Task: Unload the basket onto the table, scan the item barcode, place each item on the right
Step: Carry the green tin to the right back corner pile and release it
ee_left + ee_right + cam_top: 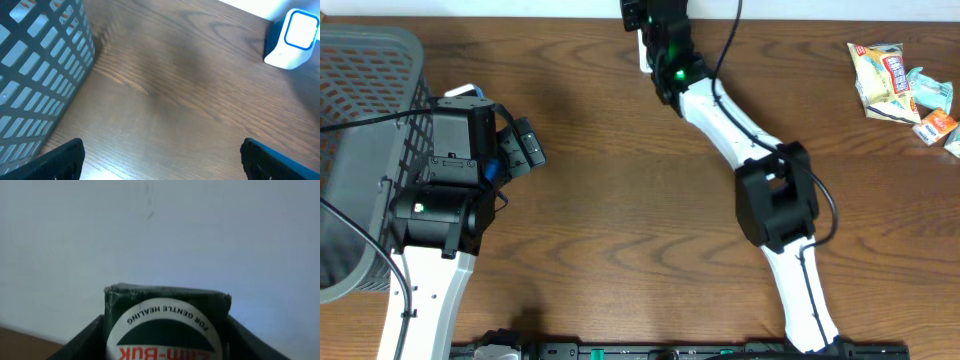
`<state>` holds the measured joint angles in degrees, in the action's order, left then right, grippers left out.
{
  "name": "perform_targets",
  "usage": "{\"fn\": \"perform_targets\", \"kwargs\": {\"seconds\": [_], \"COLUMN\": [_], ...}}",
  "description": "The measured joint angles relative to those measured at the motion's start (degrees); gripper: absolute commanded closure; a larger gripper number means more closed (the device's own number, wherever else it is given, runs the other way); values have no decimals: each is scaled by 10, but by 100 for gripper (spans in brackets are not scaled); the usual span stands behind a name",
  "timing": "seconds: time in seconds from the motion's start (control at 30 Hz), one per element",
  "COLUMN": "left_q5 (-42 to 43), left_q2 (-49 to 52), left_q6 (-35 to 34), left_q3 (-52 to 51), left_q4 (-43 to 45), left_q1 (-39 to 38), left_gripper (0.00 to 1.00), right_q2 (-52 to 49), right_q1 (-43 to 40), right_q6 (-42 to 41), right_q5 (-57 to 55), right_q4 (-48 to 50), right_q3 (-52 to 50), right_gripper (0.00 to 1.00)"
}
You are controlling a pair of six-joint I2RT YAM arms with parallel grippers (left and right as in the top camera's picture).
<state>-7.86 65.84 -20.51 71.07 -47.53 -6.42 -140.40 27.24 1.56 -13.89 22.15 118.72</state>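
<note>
Item: the dark green box (167, 311) with a round white label is carried at the far edge of the table, inside the right pincer.
Right pincer (165, 347): clenched on the dark green box, one dark finger pressed to each side of it.
Left pincer (160, 167): released, jaws spread wide with nothing between them, held over the brown wood-grain table (165, 90) just beside the grey plastic mesh basket (40, 75).
Scanner: the white-and-blue scanner (292, 39) stands at the far edge; from overhead the right pincer is seen over or just beside it, and which cannot be told.
Nearer arm: the right, judged by far; the left pincer is well apart from the scanner.
Long axis: cannot be told, since only one face of the box is shown.
Deciding relation: the barcode face must be turned toward the scanner; no barcode is seen.
</note>
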Motion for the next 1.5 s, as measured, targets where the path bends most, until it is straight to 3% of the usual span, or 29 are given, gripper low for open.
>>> {"fn": "perform_targets", "kwargs": {"seconds": [0.3, 0.47, 0.7, 0.87, 1.1, 1.23, 1.4, 1.5], "left_q5": [0, 0, 0, 0, 0, 0, 0, 0], "left_q2": [0, 0, 0, 0, 0, 0, 0, 0], "left_q6": [0, 0, 0, 0, 0, 0, 0, 0], "left_q3": [0, 0, 0, 0, 0, 0, 0, 0], "left_q4": [0, 0, 0, 0, 0, 0, 0, 0], "left_q1": [0, 0, 0, 0, 0, 0, 0, 0], "left_gripper": [3, 2, 3, 2, 2, 2, 2, 2], "right_q2": [-93, -97, -95, -68, 36, 86, 101, 99], "right_q1": [-24, -32, -29, -32, -86, -162, -266, -314], "right_q6": [61, 67, 58, 48, 3, -14, -28, -28], "right_q5": [-29, -36, -99, -158, -201, -227, -258, -261], "right_q4": [44, 69, 80, 3, -210, -323, -447, -509], "right_q3": [-2, -3, -3, -3, -3, 0, 2, 2], "right_gripper": [46, 44, 48, 46, 48, 39, 3, 1]}}
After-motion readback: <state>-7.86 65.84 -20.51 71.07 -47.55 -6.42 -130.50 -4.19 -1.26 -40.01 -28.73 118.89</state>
